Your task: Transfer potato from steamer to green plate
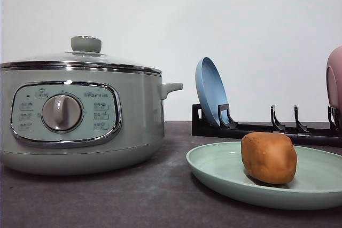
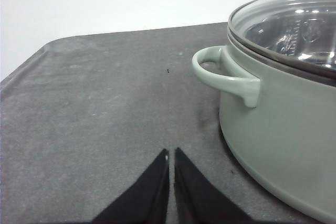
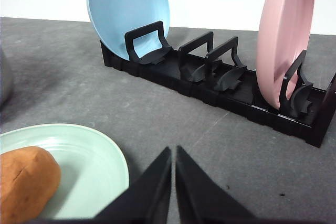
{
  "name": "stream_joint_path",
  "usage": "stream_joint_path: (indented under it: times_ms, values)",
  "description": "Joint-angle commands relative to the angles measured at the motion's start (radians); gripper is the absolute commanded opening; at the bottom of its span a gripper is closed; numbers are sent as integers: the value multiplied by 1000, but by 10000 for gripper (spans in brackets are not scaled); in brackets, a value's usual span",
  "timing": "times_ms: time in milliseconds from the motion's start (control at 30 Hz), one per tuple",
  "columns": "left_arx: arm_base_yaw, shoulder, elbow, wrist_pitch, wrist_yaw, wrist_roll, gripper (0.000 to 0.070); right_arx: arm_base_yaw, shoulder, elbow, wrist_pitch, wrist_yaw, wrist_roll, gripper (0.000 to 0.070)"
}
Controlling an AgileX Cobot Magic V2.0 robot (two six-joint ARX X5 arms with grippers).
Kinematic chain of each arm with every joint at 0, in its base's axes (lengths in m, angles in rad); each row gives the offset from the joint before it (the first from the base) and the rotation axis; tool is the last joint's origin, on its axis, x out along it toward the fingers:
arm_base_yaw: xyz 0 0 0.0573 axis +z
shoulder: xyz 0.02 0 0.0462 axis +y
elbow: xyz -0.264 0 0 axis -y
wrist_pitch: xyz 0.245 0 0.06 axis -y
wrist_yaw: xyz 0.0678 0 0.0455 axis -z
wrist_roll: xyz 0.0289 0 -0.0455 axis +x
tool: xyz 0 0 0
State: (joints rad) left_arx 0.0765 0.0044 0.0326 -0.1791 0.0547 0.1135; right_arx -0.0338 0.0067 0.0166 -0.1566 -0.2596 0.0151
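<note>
1. I see the potato [image 1: 269, 157] sitting on the green plate [image 1: 214, 165], its long axis roughly toward the front camera. The transfer looks done to me.
2. The steamer [image 1: 80, 116], at nine o'clock of the plate, has its lid on.
3. My right gripper [image 3: 173, 153] is pinched together, empty; the potato lies toward its eight o'clock, this arm nearer.
4. My left gripper [image 2: 171, 156] is also together, beside the steamer's handle.

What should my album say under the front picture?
Potato sits on the green plate beside the lidded steamer.

Potato [image 1: 269, 157] on green plate [image 1: 219, 169], right of steamer [image 1: 80, 116].
</note>
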Motion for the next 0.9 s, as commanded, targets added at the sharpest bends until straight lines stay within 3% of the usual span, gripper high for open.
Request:
stream_joint_path:
  times_ms: [0, 867]
  values:
    - [4, -1, -21, -8, 0, -2, 10, 0, -3, -5, -1, -1, 11, 0]
    - [4, -1, -21, -8, 0, -2, 10, 0, -3, -5, -1, -1, 11, 0]
